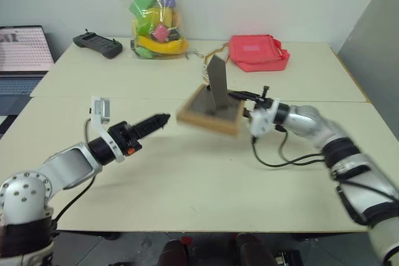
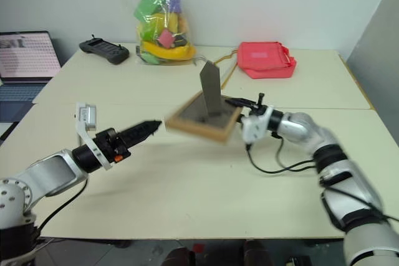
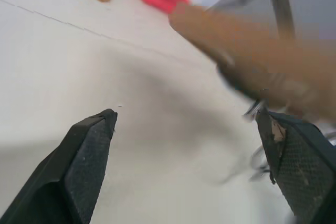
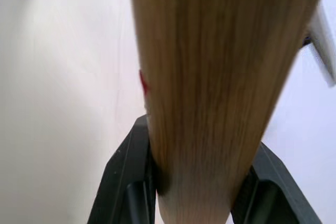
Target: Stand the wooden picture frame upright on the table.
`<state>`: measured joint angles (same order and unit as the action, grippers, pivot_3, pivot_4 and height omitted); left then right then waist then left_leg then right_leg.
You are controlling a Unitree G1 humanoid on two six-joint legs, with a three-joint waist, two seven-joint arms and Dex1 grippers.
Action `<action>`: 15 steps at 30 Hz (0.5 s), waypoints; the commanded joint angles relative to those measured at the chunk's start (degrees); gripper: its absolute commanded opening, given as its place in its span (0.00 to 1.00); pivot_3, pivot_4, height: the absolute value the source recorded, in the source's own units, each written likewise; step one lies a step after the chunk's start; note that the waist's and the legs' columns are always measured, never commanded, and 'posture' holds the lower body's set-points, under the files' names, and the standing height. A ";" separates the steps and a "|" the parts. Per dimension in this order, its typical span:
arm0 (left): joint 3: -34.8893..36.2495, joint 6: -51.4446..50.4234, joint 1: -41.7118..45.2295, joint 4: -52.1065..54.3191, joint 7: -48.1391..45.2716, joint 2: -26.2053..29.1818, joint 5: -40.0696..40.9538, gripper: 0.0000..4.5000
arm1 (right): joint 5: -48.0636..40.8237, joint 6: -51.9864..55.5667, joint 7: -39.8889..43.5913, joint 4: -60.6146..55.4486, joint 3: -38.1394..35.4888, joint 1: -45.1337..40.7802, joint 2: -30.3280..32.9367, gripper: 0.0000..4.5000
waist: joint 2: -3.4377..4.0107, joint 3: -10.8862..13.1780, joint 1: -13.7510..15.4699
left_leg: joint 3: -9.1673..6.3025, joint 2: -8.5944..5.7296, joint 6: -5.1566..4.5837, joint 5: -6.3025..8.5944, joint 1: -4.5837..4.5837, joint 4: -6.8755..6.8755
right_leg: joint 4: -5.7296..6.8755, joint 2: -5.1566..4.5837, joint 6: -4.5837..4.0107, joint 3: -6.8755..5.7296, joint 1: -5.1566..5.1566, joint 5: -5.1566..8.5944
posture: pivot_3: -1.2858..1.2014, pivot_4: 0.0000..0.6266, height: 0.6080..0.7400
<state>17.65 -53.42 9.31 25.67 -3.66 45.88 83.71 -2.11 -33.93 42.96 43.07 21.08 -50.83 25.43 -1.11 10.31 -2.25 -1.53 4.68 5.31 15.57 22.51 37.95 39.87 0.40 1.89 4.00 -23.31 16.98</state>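
The wooden picture frame [image 1: 209, 115] hangs tilted just above the table [image 1: 187, 182], dark back facing up and its fold-out stand [image 1: 217, 82] sticking upward. My right gripper [image 1: 244, 106] is shut on the frame's right edge. In the right wrist view the two black fingers [image 4: 128, 182] clamp the light wood border [image 4: 210, 77]. My left gripper [image 1: 163, 119] is a short way left of the frame, apart from it. Its jaws stand wide open with nothing between them [image 3: 186, 116], and the frame's wood edge [image 3: 236, 30] lies beyond the fingertips.
At the back of the table stand a clear bag of colourful toys [image 1: 159, 26], a red pouch [image 1: 257, 52] and a black controller [image 1: 98, 44]. A laptop [image 1: 24, 51] sits off the far left. A black cable [image 1: 287, 161] loops under my right wrist.
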 commanded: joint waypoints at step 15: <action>-10.58 16.61 -10.85 14.30 -8.99 -8.85 -36.88 1.00 | -20.04 52.38 24.70 2.44 -11.98 -1.41 -8.46 0.29 | 0.14 0.08 0.50 | 0.09 -0.12 -0.29 0.16 0.07 -0.01 | -0.04 0.19 0.00 0.02 -0.16 0.00 | 0.52 0.24 1.00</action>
<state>6.69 -38.23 -1.55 38.02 -11.44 37.32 47.95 -22.69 22.10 66.88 46.15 11.51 -52.02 17.20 -0.97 10.40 -1.74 -1.43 4.56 5.02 15.73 22.58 37.95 39.84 0.59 1.89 4.03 -23.48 16.99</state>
